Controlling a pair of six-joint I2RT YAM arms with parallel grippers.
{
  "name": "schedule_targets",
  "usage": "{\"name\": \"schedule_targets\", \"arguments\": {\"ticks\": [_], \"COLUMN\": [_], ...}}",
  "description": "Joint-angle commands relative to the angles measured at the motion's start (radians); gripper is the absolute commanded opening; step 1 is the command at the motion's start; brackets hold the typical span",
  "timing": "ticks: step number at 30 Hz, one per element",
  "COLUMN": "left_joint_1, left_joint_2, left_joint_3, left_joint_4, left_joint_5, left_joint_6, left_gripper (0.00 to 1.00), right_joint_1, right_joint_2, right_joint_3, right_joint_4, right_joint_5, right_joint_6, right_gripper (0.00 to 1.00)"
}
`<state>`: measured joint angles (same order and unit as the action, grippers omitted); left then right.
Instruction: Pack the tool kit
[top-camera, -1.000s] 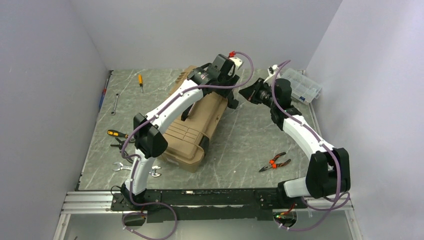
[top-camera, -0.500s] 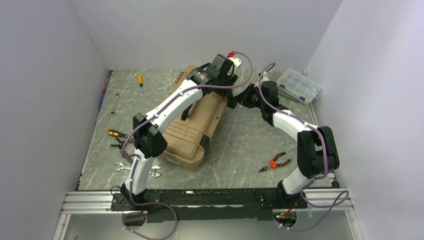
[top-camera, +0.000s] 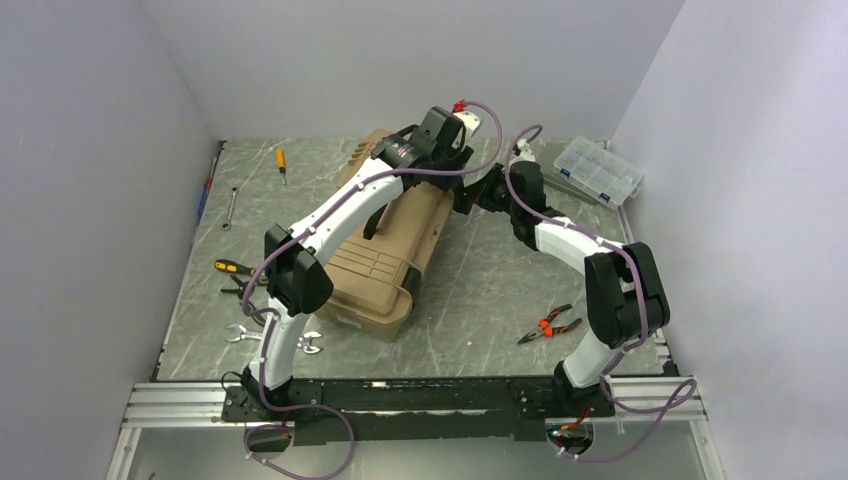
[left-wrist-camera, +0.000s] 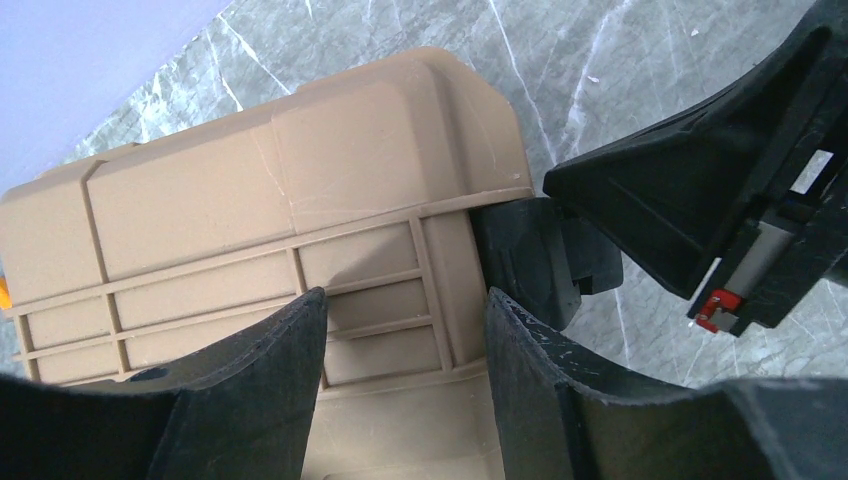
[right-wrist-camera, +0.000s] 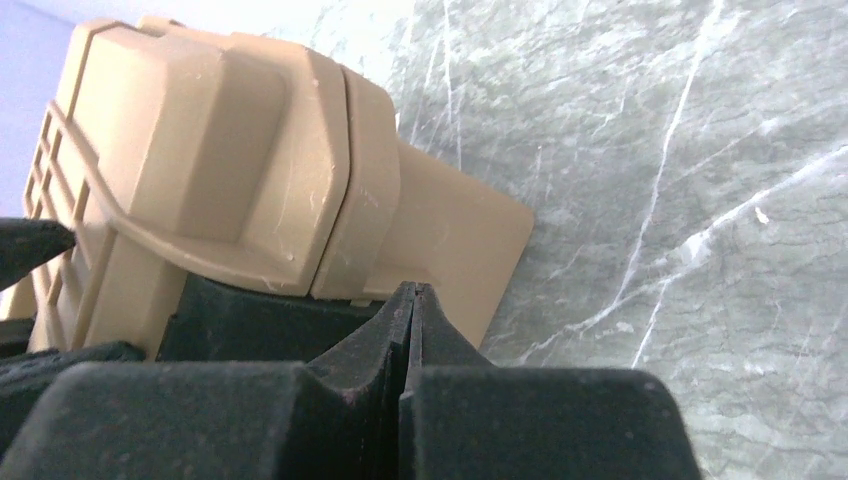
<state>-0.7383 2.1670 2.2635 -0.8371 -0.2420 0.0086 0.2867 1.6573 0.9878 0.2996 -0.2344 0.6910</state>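
Observation:
The tan toolbox (top-camera: 385, 255) lies closed across the middle of the table, its black handle (top-camera: 373, 226) on top. My left gripper (top-camera: 445, 175) is open over the box's far end; in the left wrist view (left-wrist-camera: 405, 300) its fingers straddle the ribbed tan wall (left-wrist-camera: 360, 270) without closing on it. My right gripper (top-camera: 467, 200) is shut and empty. Its tip (right-wrist-camera: 412, 292) is at the black latch (right-wrist-camera: 260, 320) on the box's far right corner (right-wrist-camera: 220, 150). The latch (left-wrist-camera: 530, 265) and the right gripper (left-wrist-camera: 700, 190) also show in the left wrist view.
Orange-handled pliers (top-camera: 548, 326) lie at the front right. A clear organiser case (top-camera: 598, 170) stands at the back right. An orange screwdriver (top-camera: 281, 162), a wrench (top-camera: 230, 207), a yellow-handled tool (top-camera: 235, 267) and small wrenches (top-camera: 240, 333) lie left of the box.
My right arm has lowered its shut gripper to the toolbox's far right latch. The left arm and the toolbox have not moved.

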Motion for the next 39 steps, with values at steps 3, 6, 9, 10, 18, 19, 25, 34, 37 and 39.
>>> {"name": "schedule_targets", "arguments": {"ticks": [3,6,9,10,18,19,25,34,37,39], "left_joint_1": [0.027,0.029,0.03,0.031,0.041,0.044,0.07,0.077,0.083,0.085], "left_joint_2": [0.165,0.161,0.153,0.151,0.136,0.132,0.096,0.097,0.097,0.092], "left_joint_3": [-0.098,-0.1,-0.108,-0.11,-0.147,-0.154,-0.221,-0.241,-0.246,-0.251], "left_joint_4": [-0.151,-0.155,-0.151,-0.149,-0.125,-0.121,-0.083,-0.087,-0.089,-0.087], "left_joint_5": [0.137,0.136,0.142,0.152,0.211,0.221,0.288,0.312,0.323,0.328], "left_joint_6": [-0.042,-0.039,-0.043,-0.045,-0.063,-0.065,-0.082,-0.086,-0.085,-0.085], "left_gripper": [0.61,0.61,0.6,0.6,0.59,0.59,0.58,0.56,0.55,0.55], "right_joint_1": [0.147,0.188,0.211,0.216,0.245,0.251,0.286,0.316,0.323,0.324], "right_joint_2": [0.039,0.053,0.058,0.055,0.137,0.15,0.189,0.208,0.215,0.21], "right_joint_3": [-0.058,-0.06,-0.034,-0.046,-0.138,-0.139,-0.163,-0.192,-0.19,-0.191], "right_joint_4": [-0.043,-0.037,-0.108,-0.1,0.146,0.17,0.261,0.363,0.398,0.396], "right_joint_5": [0.04,0.085,0.176,0.201,0.246,0.26,0.336,0.346,0.317,0.316], "right_joint_6": [0.106,0.144,0.175,0.191,0.317,0.327,0.365,0.393,0.407,0.408], "right_gripper": [0.0,0.0,0.0,0.0,0.0,0.0,0.0,0.0,0.0,0.0]}}
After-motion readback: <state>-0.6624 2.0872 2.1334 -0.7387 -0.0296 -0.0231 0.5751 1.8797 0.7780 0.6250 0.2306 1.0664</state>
